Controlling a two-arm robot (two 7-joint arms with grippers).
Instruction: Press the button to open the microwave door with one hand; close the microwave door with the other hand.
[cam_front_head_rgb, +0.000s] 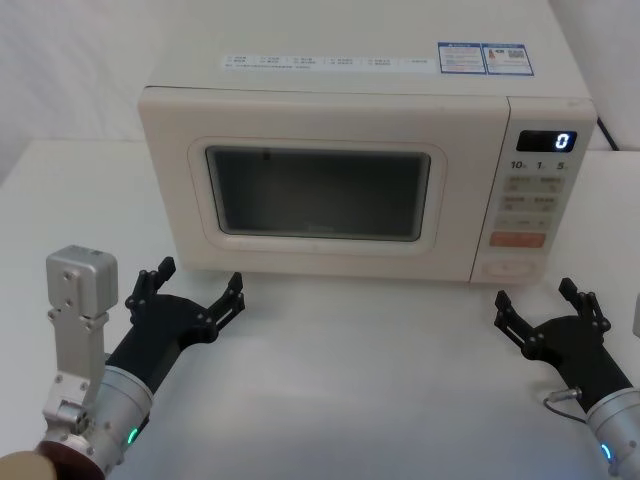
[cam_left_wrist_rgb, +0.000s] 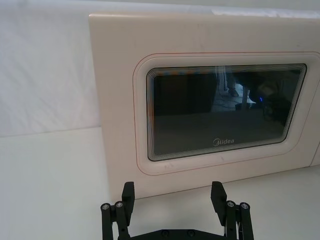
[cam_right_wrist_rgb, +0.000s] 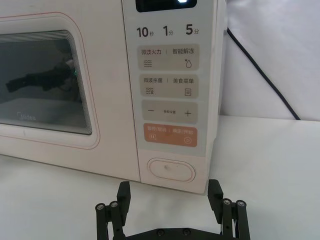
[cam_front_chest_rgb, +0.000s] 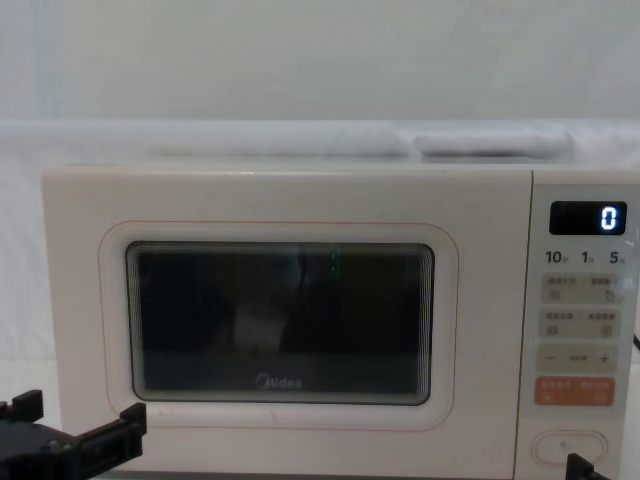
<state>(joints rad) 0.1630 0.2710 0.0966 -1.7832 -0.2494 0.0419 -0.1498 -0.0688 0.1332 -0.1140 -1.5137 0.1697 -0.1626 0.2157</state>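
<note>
The cream microwave door (cam_front_head_rgb: 320, 190) with its dark window is shut flush with the cabinet; it also faces me as the microwave door (cam_left_wrist_rgb: 215, 112) and the microwave door (cam_front_chest_rgb: 280, 320). The oval cream button (cam_front_head_rgb: 510, 268) sits at the bottom of the control panel, under the orange key, seen close as the button (cam_right_wrist_rgb: 171, 170) and the button (cam_front_chest_rgb: 568, 446). My left gripper (cam_front_head_rgb: 195, 285) (cam_left_wrist_rgb: 172, 192) is held open above the table before the door's lower left corner. My right gripper (cam_front_head_rgb: 548, 300) (cam_right_wrist_rgb: 170, 192) is open, a short way in front of the button, touching nothing.
The microwave stands on a white table (cam_front_head_rgb: 350, 380) against a white backdrop. A black cable (cam_right_wrist_rgb: 260, 70) runs down behind its right side. The control panel (cam_front_head_rgb: 535, 195) shows a lit "0". Open tabletop lies between the two grippers.
</note>
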